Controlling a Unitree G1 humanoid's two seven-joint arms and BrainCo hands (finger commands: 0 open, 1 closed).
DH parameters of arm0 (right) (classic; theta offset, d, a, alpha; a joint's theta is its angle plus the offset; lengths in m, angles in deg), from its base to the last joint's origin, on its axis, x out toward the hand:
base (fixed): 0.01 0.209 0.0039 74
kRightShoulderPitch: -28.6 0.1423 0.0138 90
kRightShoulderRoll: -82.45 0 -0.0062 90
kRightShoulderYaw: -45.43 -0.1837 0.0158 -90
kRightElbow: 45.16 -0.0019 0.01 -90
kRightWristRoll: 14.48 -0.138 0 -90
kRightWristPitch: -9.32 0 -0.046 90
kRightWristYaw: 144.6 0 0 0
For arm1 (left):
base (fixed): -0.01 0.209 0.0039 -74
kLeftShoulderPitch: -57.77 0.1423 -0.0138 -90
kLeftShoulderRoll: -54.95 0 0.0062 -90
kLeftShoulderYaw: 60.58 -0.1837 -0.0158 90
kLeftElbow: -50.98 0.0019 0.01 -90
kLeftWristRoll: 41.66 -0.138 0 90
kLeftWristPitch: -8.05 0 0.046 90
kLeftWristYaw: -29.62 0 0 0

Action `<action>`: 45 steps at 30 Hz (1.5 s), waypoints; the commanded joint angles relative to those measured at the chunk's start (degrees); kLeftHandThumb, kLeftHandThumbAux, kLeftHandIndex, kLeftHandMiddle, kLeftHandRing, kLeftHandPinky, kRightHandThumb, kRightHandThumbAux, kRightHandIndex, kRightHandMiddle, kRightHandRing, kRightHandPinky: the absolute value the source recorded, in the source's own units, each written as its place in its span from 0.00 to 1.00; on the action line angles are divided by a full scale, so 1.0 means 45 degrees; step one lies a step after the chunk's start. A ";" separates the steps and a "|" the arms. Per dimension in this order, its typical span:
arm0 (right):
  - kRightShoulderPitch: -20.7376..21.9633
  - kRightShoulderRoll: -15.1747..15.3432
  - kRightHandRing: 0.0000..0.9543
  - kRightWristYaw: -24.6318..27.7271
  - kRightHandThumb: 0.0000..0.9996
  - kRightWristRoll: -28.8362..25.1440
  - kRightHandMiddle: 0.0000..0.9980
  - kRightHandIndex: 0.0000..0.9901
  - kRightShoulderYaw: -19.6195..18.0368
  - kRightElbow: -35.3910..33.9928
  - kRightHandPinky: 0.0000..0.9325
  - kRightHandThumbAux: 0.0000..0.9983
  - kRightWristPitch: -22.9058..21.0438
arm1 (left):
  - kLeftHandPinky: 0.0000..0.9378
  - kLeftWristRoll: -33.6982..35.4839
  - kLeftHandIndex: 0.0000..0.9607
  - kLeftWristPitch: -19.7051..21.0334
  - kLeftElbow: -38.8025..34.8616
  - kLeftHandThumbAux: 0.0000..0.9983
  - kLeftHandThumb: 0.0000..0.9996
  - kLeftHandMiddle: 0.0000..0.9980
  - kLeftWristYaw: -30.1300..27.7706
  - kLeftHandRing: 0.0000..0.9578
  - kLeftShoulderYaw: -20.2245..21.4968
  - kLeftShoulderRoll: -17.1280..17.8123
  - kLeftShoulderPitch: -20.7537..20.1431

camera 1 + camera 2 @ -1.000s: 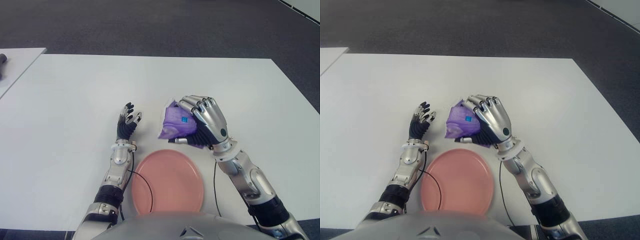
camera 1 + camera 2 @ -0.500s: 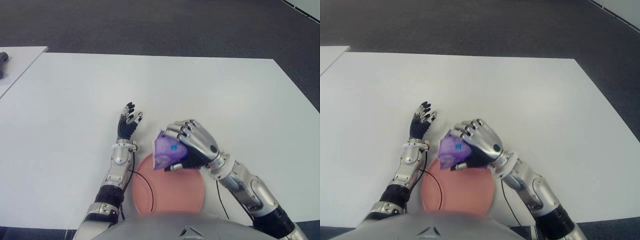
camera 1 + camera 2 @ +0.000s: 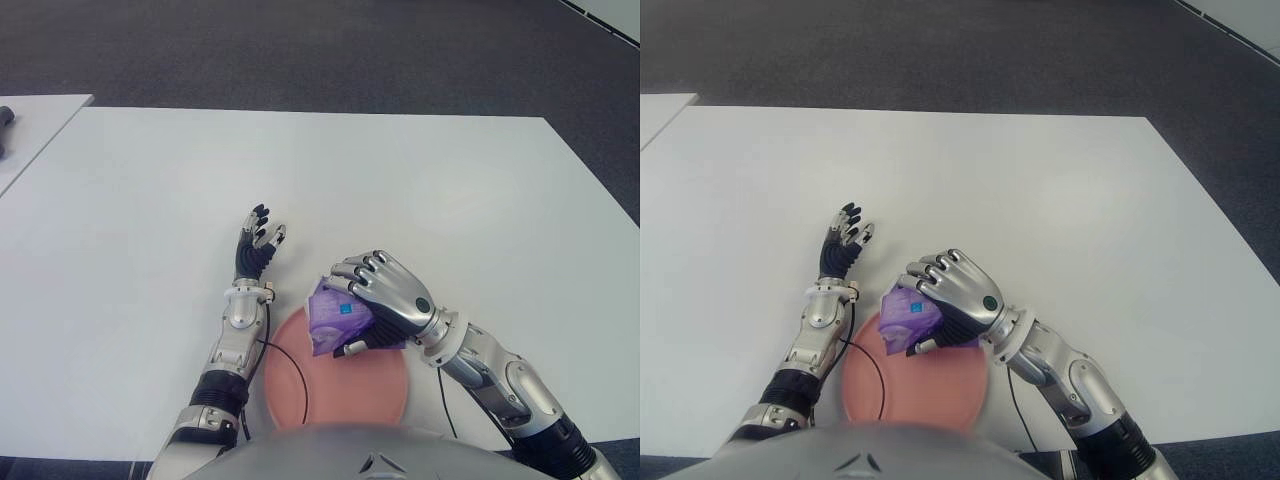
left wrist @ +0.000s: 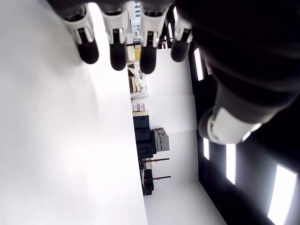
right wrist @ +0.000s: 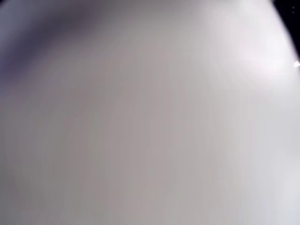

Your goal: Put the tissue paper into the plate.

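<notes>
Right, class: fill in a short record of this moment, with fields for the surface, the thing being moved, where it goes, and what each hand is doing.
surface: white table
thing being moved: purple tissue pack, held over the far edge of the plate
target: pink plate, at the near edge of the table, nothing lying flat in it yet
right hand: fingers curled around the tissue pack, above the plate
left hand: fingers spread, holding nothing, left of the plate
task status: pack not yet released
</notes>
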State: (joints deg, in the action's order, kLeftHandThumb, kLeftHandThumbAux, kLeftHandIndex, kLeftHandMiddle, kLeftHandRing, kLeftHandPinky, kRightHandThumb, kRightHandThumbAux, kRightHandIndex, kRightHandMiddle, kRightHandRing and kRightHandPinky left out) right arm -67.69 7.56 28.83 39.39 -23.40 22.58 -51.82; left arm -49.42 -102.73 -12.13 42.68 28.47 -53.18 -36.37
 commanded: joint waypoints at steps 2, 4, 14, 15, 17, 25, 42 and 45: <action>-0.0155 -0.0195 0.83 -0.0228 0.85 0.0317 0.56 0.41 0.0051 0.0173 0.89 0.68 0.0236 | 0.14 -0.0022 0.12 0.0287 -0.0048 0.66 0.30 0.14 -0.0002 0.13 0.0040 0.0023 0.0107; -0.0195 -0.0259 0.83 -0.0412 0.85 0.0450 0.55 0.40 0.0108 0.0250 0.89 0.68 0.0317 | 0.14 -0.0049 0.12 0.0312 -0.0061 0.66 0.29 0.14 0.0023 0.13 0.0032 0.0022 0.0109; 0.0008 -0.0532 0.84 -0.0950 0.85 0.0882 0.55 0.40 0.0415 0.0441 0.91 0.68 0.0885 | 0.15 -0.0002 0.12 0.0253 -0.0054 0.66 0.30 0.15 0.0028 0.14 0.0050 -0.0020 0.0102; 0.0023 -0.0561 0.84 -0.0970 0.85 0.0893 0.56 0.40 0.0447 0.0464 0.91 0.68 0.0924 | 0.15 -0.0001 0.12 0.0252 -0.0053 0.66 0.30 0.15 0.0021 0.13 0.0049 -0.0019 0.0102; 0.0041 -0.0657 0.84 -0.1058 0.85 0.0962 0.56 0.40 0.0553 0.0542 0.91 0.68 0.0998 | 0.15 -0.0016 0.12 0.0287 -0.0075 0.65 0.30 0.14 0.0013 0.13 0.0036 -0.0017 0.0107; 0.0042 -0.0973 0.84 -0.1326 0.85 0.1148 0.55 0.40 0.0913 0.0848 0.90 0.68 0.1160 | 0.14 -0.0048 0.12 0.0344 -0.0071 0.66 0.29 0.14 0.0048 0.13 0.0024 -0.0025 0.0089; 0.0274 -0.1567 0.85 -0.1069 0.84 0.1108 0.56 0.40 0.1424 0.1006 0.89 0.68 0.1104 | 0.14 -0.0021 0.12 0.0440 -0.0068 0.65 0.30 0.14 0.0062 0.12 0.0039 -0.0078 0.0059; 0.0294 -0.1642 0.84 -0.1051 0.84 0.1112 0.56 0.40 0.1494 0.1030 0.89 0.68 0.1078 | 0.14 -0.0006 0.13 0.0493 -0.0084 0.65 0.31 0.14 0.0059 0.12 0.0052 -0.0094 0.0051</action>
State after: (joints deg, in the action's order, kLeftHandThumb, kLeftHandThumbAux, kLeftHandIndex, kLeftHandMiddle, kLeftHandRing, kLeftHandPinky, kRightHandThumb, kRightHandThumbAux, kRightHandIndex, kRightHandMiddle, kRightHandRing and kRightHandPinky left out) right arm -67.06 0.52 23.56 44.02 -17.13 26.47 -47.08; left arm -49.43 -101.71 -12.53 42.68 28.49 -53.49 -36.37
